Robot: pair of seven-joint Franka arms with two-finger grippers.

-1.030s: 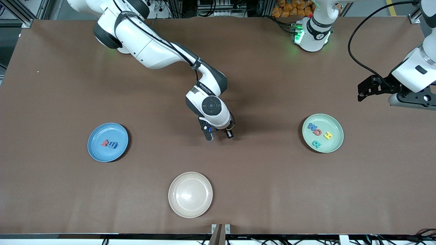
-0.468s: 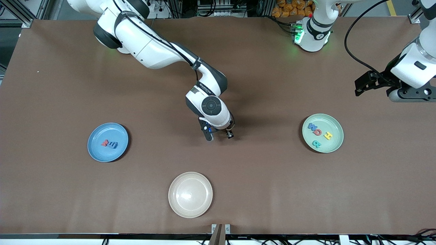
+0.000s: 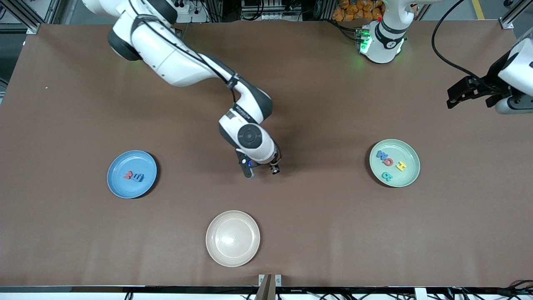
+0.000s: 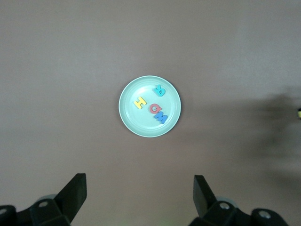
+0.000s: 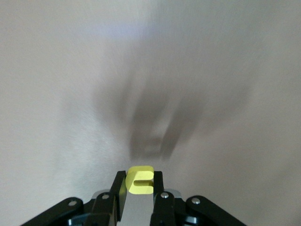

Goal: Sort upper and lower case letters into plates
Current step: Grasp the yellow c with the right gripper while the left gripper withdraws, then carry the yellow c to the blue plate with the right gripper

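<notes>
Yellow flat letter piece (image 5: 140,181) clamped in right hand (image 5: 139,192) over mid brown tabletop (image 3: 316,216). Left hand (image 4: 140,194) spread wide, hovering above pale mint-green round plate (image 4: 129,117).

Right gripper (image 3: 261,170) hangs over bare brown desk (image 3: 316,216) mid-table, fingers (image 5: 160,190) clamping a yellow letter (image 5: 140,180); open desk runs to the blue plate (image 3: 118,189), cream plate (image 3: 216,252) and mint plate (image 3: 410,175), all well apart; left gripper (image 3: 458,93) parked aside
</notes>
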